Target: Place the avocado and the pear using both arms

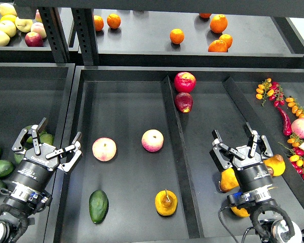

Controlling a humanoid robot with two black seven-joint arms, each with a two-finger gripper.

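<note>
The dark green avocado [98, 206] lies near the front of the middle compartment. To its right rests the golden pear [165, 202] with its thin stem up. My left gripper [55, 142] stands open above the left divider, up and left of the avocado, with nothing between its fingers. My right gripper [239, 142] is open over the right compartment, to the right of the pear, and holds nothing. Neither gripper touches either fruit.
Two pink-yellow apples [104, 149] [152, 140] sit behind the avocado and pear. A red apple [185, 81] rests beside the divider [178, 147]. Green avocados [0, 168] fill the left bin, yellow fruits [275, 164] lie by my right arm, and oranges [177, 36] are on the shelf.
</note>
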